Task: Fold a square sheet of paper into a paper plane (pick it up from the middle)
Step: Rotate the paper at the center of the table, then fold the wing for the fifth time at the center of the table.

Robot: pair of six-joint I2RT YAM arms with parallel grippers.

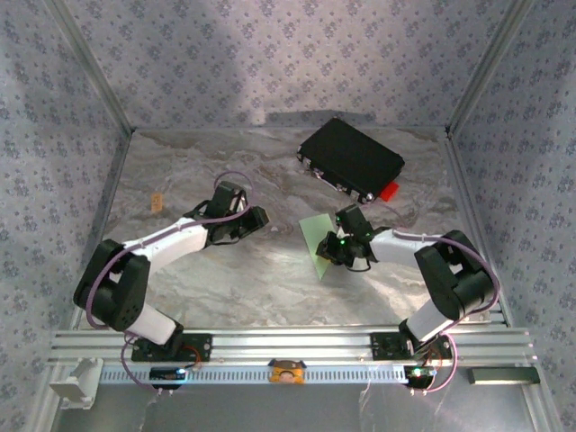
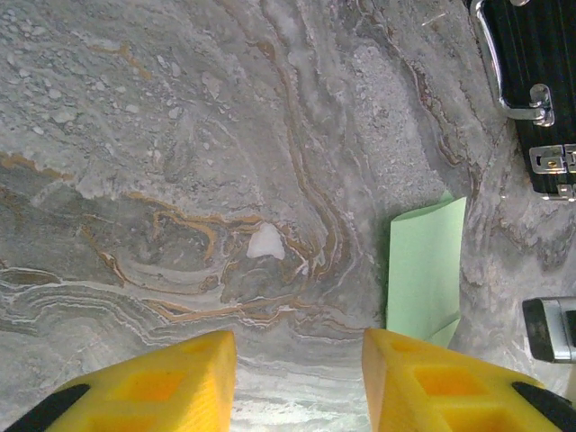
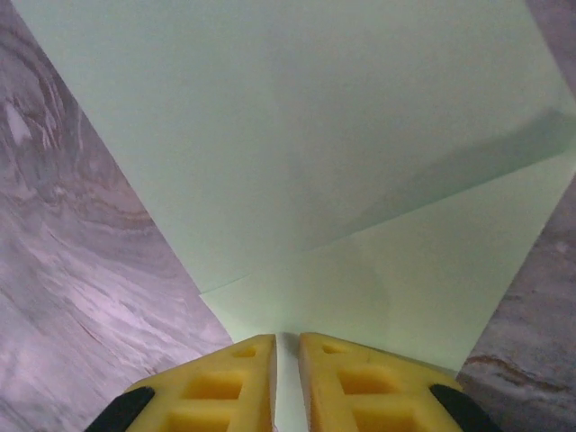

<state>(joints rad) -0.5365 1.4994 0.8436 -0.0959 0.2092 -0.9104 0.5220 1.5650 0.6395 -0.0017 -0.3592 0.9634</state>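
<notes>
Top view: the square sheet of paper (image 1: 315,237) lies mid-table, already narrowed by a fold, with its long axis running near-to-far. Your right gripper (image 1: 331,249) is on its right edge, so that arm is the nearer one. The left gripper (image 1: 259,220) sits apart to the left, with bare table (image 1: 270,297) between it and the sheet. The black case (image 1: 351,160) lies beyond the paper, close to its far end, so you have more room on the near and left sides. Left wrist view: the left gripper (image 2: 297,391) is part open with nothing between its pads. The paper (image 2: 423,265) is ahead and off to the right, not in line with the jaws, and the case (image 2: 540,81) is further right. Right wrist view: the right gripper (image 3: 288,378) is slightly open over the near edge of the sheet (image 3: 297,153), which spreads away ahead, with one diagonal fold layer visible. My read is that the left arm has to come across to the paper's free left edge before any crease can be pressed.
</notes>
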